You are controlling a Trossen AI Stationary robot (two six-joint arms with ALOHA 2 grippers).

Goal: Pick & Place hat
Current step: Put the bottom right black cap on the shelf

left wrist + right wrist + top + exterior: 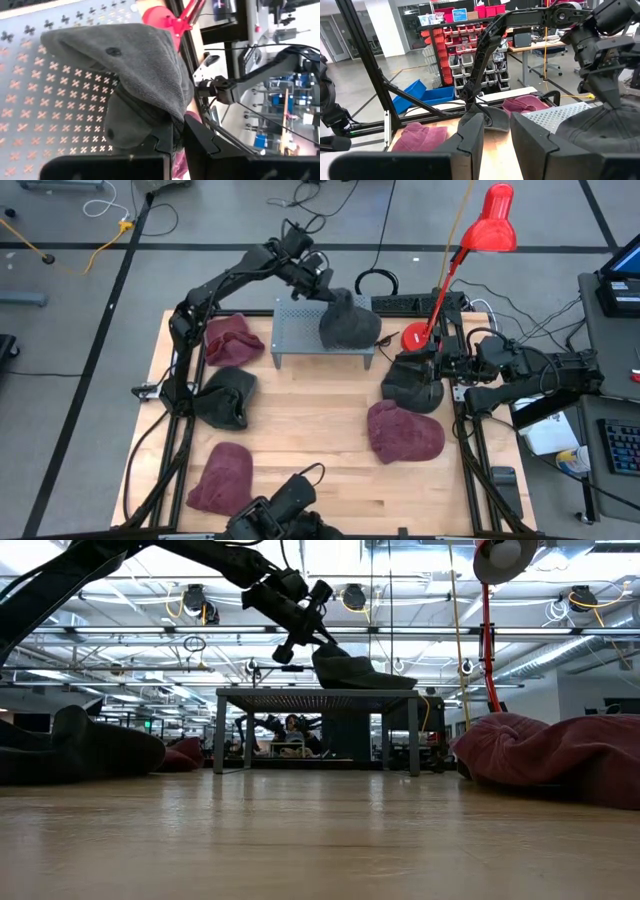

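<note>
A dark grey hat (350, 325) lies on the right end of a perforated grey stand (300, 330), which is at the far middle of the table. My left gripper (325, 292) reaches in from the far left and is shut on the hat. In the low view the hat (365, 675) rests on the stand's top (260, 692), with a peak pulled up toward the gripper (318, 640). My right gripper (432, 365) waits at the table's right side, above another dark hat (412, 388). Its fingers are apart and nothing is between them (497, 137). My left gripper pinches a bunched fold of the hat's knit cloth (170, 117) between its two fingers. The fingers slant down from the table's far left. The pinched part is raised (330, 652), while the rest of the hat rests on the stand's top and slightly overhangs its right end.
Maroon hats lie at the far left (235, 338), near left (220, 475) and near right (405, 430). A dark hat (225, 395) lies at the left. A red desk lamp (490, 225) stands with its base (415, 335) beside the stand. Bare wood shows in the table's middle (310, 415).
</note>
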